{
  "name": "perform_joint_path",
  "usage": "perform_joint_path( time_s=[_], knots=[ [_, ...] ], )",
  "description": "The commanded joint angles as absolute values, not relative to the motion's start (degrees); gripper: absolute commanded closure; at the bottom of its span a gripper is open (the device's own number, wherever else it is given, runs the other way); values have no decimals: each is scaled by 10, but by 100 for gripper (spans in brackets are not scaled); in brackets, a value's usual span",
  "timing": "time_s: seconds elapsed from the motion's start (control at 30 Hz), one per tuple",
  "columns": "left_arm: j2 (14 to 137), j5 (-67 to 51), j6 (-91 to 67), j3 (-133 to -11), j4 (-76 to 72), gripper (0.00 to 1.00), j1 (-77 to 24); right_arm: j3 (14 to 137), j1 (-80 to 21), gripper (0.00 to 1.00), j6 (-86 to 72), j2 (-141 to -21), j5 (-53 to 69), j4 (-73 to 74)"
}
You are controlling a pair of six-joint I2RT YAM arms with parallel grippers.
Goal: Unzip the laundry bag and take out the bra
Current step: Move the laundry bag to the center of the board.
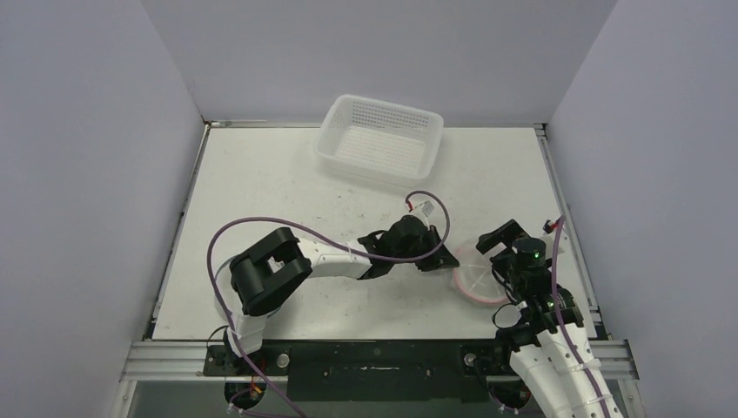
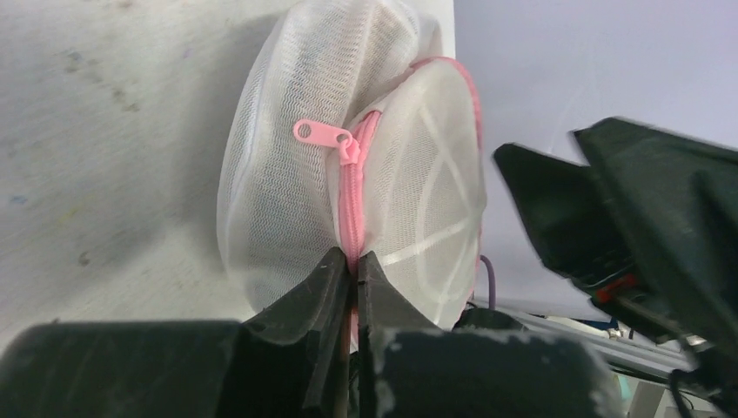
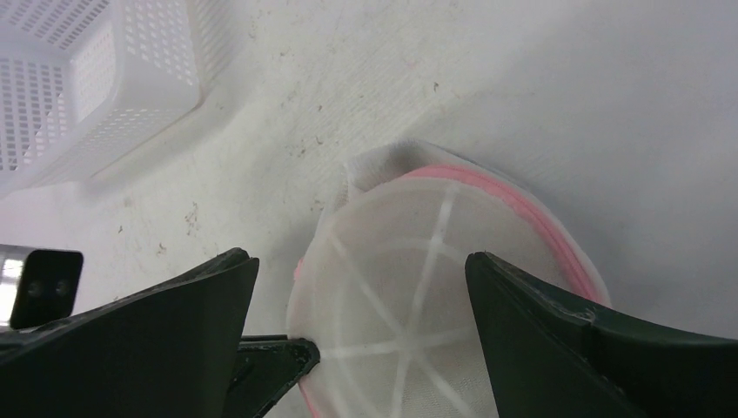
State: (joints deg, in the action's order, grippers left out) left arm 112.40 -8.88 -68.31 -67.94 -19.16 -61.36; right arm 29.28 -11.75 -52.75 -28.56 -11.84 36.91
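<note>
Bag (image 1: 477, 279): white mesh with pink trim, lying at the near right of the table between the two claws, its round face showing white ribs.
Left claw (image 2: 352, 261): clenching on the bag's pink zip (image 2: 351, 209), fingers pressing together over the seam at the bag's edge.
Right claw (image 3: 361, 261): hanging released above the bag, jaws spreading wide to either side of the round face; whether they are touching it cannot be told.
Zip: running shut from the pull down into the left claw's fingers.
Pull (image 2: 322, 133): pink tab, lying sideways against the mesh, apart from the fingers.
Table (image 1: 261, 192): white and scuffed, bearing the bag.
Basket (image 1: 380, 139): white and perforated, sitting at the far edge, well apart from the bag.
</note>
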Motion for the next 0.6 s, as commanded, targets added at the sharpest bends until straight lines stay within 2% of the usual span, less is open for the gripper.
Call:
perform_joint_path(
  time_s=[0.0, 0.2, 0.37, 0.57],
  knots=[
    [1047, -66, -683, -625, -261, 100, -598, 347, -125, 6, -486, -305, -77, 319],
    [907, -7, -701, -497, -279, 100, -569, 409, -136, 7, -434, -379, 25, 261],
    [758, 99, -713, -373, -339, 100, -555, 449, -142, 7, -409, -436, 120, 198],
    [611, 227, -708, -268, -357, 100, -562, 410, -171, 5, -433, -452, 205, 100]
  ],
)
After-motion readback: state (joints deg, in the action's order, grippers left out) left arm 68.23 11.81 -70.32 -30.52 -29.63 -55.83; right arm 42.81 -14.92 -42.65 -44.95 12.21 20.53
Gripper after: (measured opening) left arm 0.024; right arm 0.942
